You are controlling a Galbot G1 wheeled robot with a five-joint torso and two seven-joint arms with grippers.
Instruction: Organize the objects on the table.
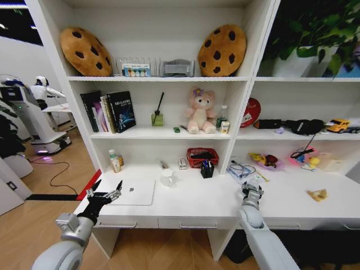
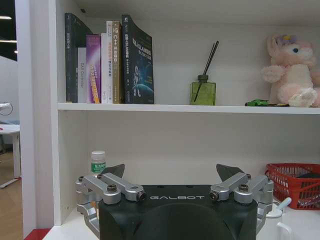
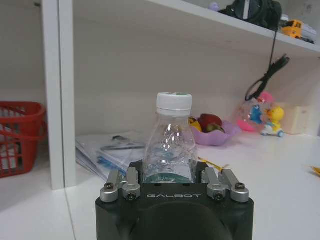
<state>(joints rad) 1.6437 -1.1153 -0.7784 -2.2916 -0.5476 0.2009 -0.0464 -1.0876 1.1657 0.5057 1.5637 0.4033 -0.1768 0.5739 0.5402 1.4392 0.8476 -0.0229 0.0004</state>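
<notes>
One laptop (image 1: 134,192), one clear bottle (image 3: 170,146), perhaps one yellow scrap (image 1: 318,195).
Left gripper (image 1: 108,191) spread wide, empty; right gripper (image 3: 172,181) clamps the bottle.

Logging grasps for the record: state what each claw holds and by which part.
The right claw is shut on a clear plastic bottle, gripping its lower body; cap and shoulder stand above. The left claw is open near the laptop, holding nothing.
</notes>
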